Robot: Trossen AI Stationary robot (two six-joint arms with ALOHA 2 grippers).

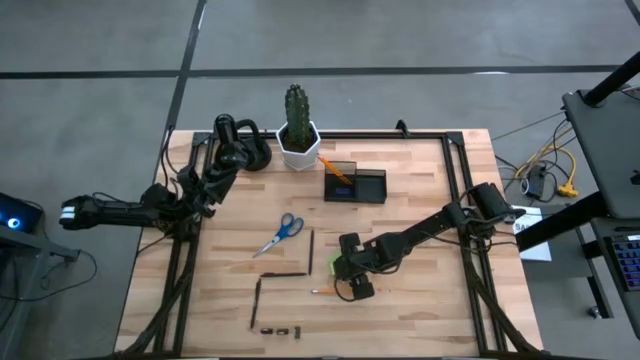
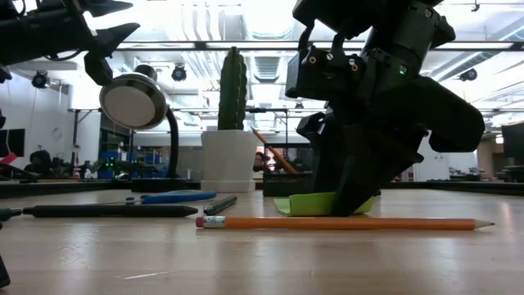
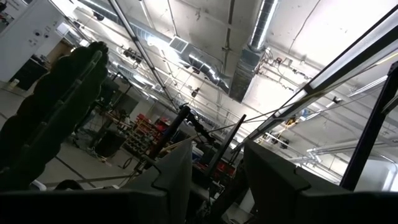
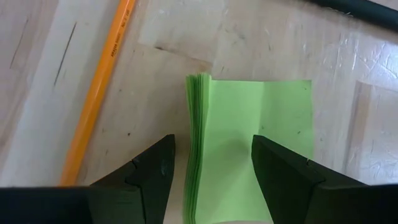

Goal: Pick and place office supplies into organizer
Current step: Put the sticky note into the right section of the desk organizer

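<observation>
My counter (image 1: 420, 300) carries the organizer (image 1: 355, 184) near its far edge, beside the cactus pot (image 1: 298, 147). My left gripper (image 1: 228, 127) waits raised over the far-left corner, fingers apart and holding nothing. My right gripper (image 4: 211, 165) is down near the counter's middle, about half open, one finger beside and the other over the lime-green sticky-note pad (image 4: 249, 143), which lies flat. An orange pencil (image 2: 344, 222) lies just beside it, toward the near edge.
</observation>
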